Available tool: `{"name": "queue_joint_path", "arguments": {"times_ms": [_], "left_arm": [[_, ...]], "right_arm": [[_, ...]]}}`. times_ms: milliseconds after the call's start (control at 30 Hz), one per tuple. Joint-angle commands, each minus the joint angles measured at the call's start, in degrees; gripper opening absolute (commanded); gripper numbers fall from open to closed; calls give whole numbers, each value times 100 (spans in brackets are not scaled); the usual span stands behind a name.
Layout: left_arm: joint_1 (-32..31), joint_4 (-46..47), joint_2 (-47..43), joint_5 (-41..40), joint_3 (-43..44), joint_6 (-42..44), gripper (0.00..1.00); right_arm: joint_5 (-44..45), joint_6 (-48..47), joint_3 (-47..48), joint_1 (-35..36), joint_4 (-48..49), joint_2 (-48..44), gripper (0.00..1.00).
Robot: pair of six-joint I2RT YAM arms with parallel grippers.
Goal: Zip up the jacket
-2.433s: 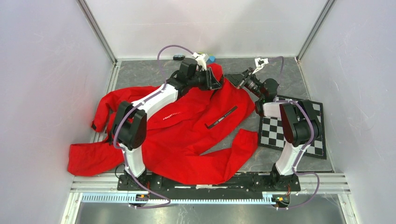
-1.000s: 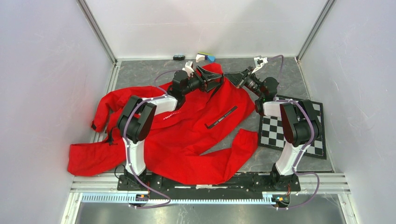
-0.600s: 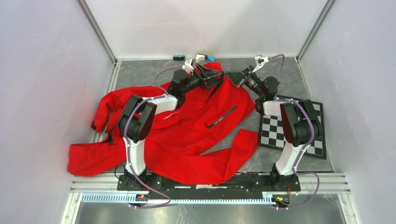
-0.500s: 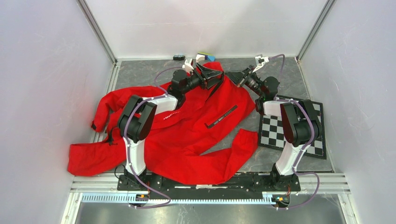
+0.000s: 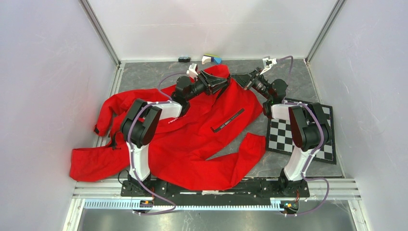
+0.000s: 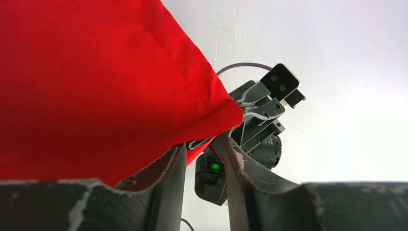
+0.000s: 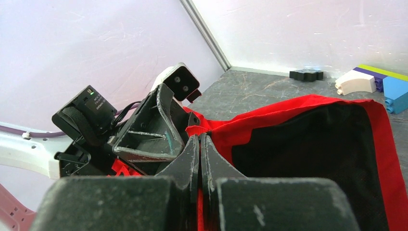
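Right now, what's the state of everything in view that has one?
jacket: spread out, open at the far end, dark lining showing.
left gripper: jaws apart, jacket edge between them.
right gripper: shut, pinching the jacket's far corner.
checkerboard: lying flat.

The top external camera looks steeply down from above and behind the arm bases (image 5: 211,186) over the whole table (image 5: 144,79). Each wrist camera sits close behind its own jaws: the left faces the right gripper (image 6: 239,103), the right faces the left gripper (image 7: 185,126), both sharing the jacket (image 6: 96,86) edge.
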Motion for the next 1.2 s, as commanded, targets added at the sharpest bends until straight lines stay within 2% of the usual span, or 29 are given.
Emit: {"name": "queue_joint_path", "arguments": {"times_ms": [0,300,533,700,767,800,933,1033,1167], "left_arm": [[-27,543,-319,-18,-66,-197,38],[-61,564,-293,-12,13,-164,29],[-95,467,-245,33,104,-128,30],[-89,348,-242,15,177,4,17],[-89,67,-257,-12,232,236,3],[-93,-178,-292,-65,259,431,2],[-177,-1469,-538,-329,247,1157,2],[-409,-2556,-812,-650,87,1877,2],[-440,-2579,-741,-799,-413,2052,2]], "right_arm": [[-2,-6,207,19,363,-149,0],[-8,-6,211,43,356,-148,0],[-11,10,208,55,374,-156,1],[23,-50,203,60,284,-183,0],[110,-100,233,78,162,-206,0],[179,-155,254,89,69,-230,0],[648,-366,284,157,-331,-365,0],[1343,-156,129,142,-187,-504,0],[2023,582,-84,27,649,-580,0]]}}
